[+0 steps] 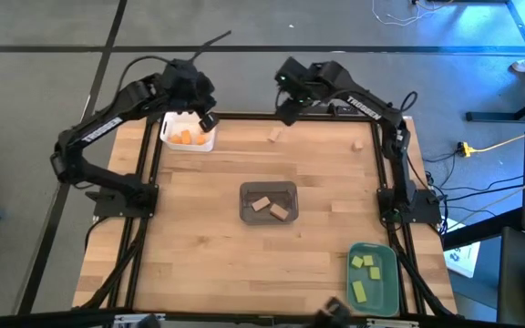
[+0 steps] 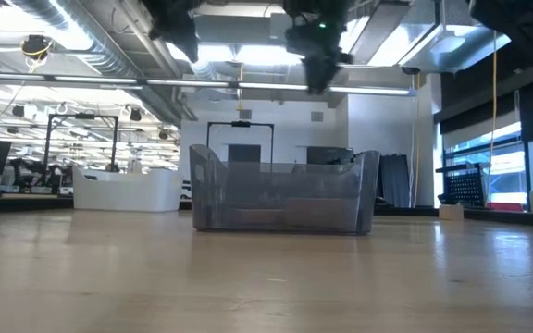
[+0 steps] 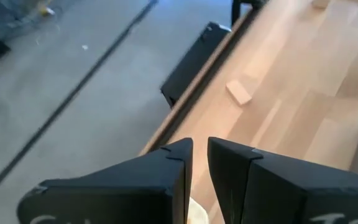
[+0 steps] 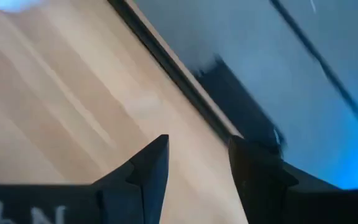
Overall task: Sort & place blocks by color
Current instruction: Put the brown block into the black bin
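- Left gripper above the white tray at the far left corner of the table; jaws nearly pressed together, only a thin slit between them, nothing pinched.
- Right gripper raised over the far edge of the table, near the loose tan block; jaws spread, nothing between them.
- Already sorted, as far as can be seen: orange blocks inside the white tray, two tan blocks inside the grey tray in the middle, four yellow-green blocks inside the teal tray at the near right corner.
- Still left on the bare wood: the loose tan block and a second tan block farther right (both well apart from the grey tray).
- Judged mostly done; only these two tan pieces to carry to the grey tray.
- No loose orange or green piece found on the table.
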Tool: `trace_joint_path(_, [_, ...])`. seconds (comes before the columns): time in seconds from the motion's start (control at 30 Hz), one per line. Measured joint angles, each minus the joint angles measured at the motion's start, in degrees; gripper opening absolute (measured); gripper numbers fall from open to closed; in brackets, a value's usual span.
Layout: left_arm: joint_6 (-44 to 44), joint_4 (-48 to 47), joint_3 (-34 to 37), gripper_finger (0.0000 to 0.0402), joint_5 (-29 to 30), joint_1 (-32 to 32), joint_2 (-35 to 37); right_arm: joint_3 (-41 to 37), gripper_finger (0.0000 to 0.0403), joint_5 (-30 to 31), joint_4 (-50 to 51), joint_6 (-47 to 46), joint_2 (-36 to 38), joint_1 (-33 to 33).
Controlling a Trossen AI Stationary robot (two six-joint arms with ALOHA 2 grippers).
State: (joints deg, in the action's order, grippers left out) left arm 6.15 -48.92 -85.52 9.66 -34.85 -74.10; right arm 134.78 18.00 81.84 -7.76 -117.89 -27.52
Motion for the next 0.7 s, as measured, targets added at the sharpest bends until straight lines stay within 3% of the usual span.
trace_joint_path(0.1, [-0.05,0.84,0.04,0.0041,-2.49,-0.35,-2.96,-0.04,0.0166,3.98,9.04,-7.38,0.4,-1.66])
trace_joint_path(0.17, [-0.01,1.6,0.07,0.0041,-4.26,-0.33,-4.82,-1.33,0.0166,5.23,7.55,-9.65,0.63,-3.05])
trace_joint_path(0.33, [0.35,2.98,0.07,0.0041,-8.7,-0.23,-9.01,-4.97,0.0166,-2.04,8.27,-12.6,1.34,-8.14])
trace_joint_path(0.47, [0.42,3.18,0.07,0.0041,-10.6,-0.22,-11.26,-12.04,0.0166,-6.26,8.08,-12.78,1.74,-12.98])
trace_joint_path(0.7, [1.4,3.86,0.07,0.0041,-10.57,-0.29,-11.89,-29.58,0.0166,-7.34,8.33,-11.77,5.34,-19.83])
